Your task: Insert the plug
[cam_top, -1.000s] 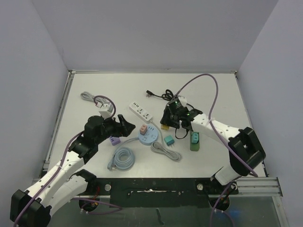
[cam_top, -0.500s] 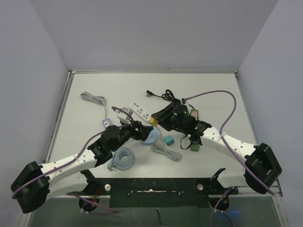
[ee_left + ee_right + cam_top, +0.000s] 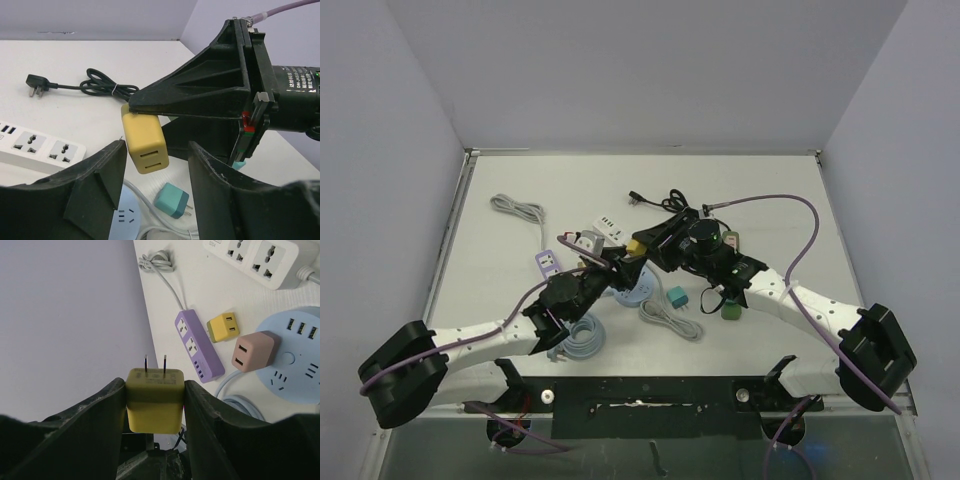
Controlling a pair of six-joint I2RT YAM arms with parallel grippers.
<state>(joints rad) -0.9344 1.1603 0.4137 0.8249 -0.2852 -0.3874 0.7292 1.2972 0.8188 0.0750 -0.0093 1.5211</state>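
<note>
Yellow plug [image 3: 154, 400] clamped in right fingers [image 3: 95, 412]; left fingers [image 3: 97, 182] spread near blue socket [image 3: 295, 357].

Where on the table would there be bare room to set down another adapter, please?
Bare: the far strip of the table beyond the black cable and grey cable, and its far right corner. Crowded: the middle, around the white power strip, round blue strip, left gripper and right gripper holding the yellow adapter.

A grey cable [image 3: 515, 208] lies at 10 o'clock, a black cable [image 3: 668, 203] at 12 o'clock. A green adapter [image 3: 731, 309] stands at 3 o'clock of a teal adapter [image 3: 675, 297].
</note>
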